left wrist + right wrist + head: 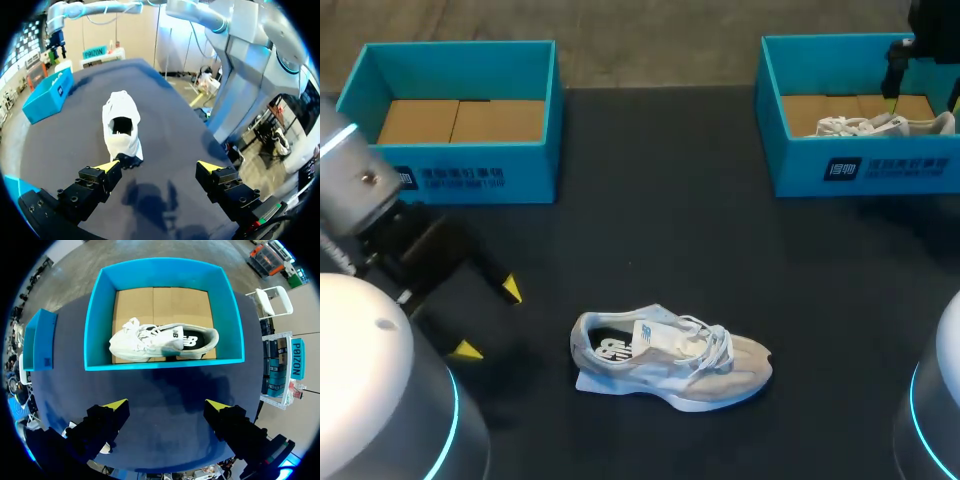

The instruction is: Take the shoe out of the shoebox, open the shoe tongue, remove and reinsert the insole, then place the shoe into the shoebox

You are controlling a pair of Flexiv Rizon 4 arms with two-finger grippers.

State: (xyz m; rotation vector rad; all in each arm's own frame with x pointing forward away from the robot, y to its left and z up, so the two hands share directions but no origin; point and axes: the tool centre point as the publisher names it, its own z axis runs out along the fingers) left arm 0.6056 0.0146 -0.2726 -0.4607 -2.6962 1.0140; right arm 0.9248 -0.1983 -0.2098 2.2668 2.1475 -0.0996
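A white and beige shoe (pixel 670 360) stands on its sole on the dark table, near the front middle. My left gripper (pixel 488 320) stands open just left of it; in the left wrist view the shoe (pixel 121 127) is a short way ahead of the open gripper (pixel 159 167), heel end nearest, nothing between the fingers. A second white shoe (pixel 870 125) lies in the blue shoebox (pixel 865 165) at the back right. My right gripper (pixel 923 85) hangs above that box, open; the right wrist view looks straight down on the shoe (pixel 160 342) in the shoebox (pixel 95 330), ahead of the gripper (pixel 167 405).
Another blue shoebox (pixel 470 170) stands at the back left, holding only its cardboard floor. It shows beside the right-hand box as a blue shoebox (pixel 40 342) in the right wrist view. The right-hand shoebox (pixel 47 95) lies far beyond the shoe in the left wrist view.
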